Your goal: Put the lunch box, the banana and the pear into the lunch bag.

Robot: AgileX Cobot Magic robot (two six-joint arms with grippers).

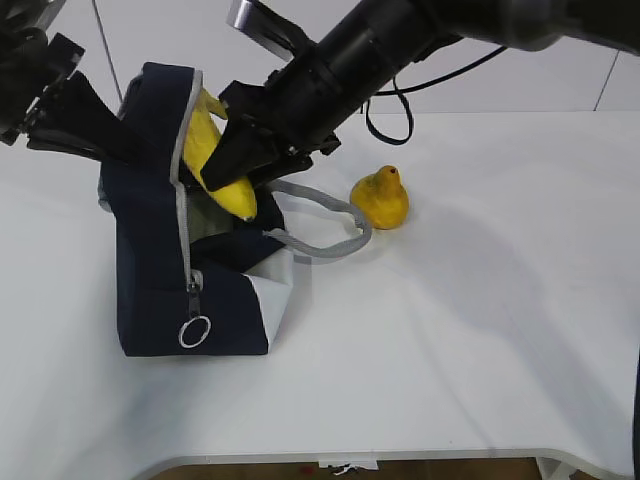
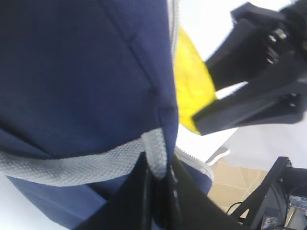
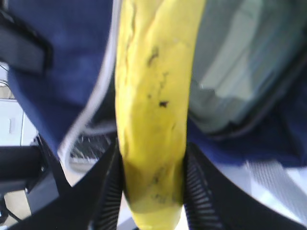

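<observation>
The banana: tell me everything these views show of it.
The banana is long, curved and yellow with small dark flecks on its skin. The right gripper clamps it between ribbed black fingers, tilted at the lunch bag's open mouth, one end inside near the zipper edge, the other end sticking out. A pale-lidded container lies in the bag beside it.

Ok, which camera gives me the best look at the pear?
The exterior view: the whole pear sits on the white table, right of the lunch bag beside its grey strap. Neither wrist view shows the pear; both are filled by bag and banana.
</observation>
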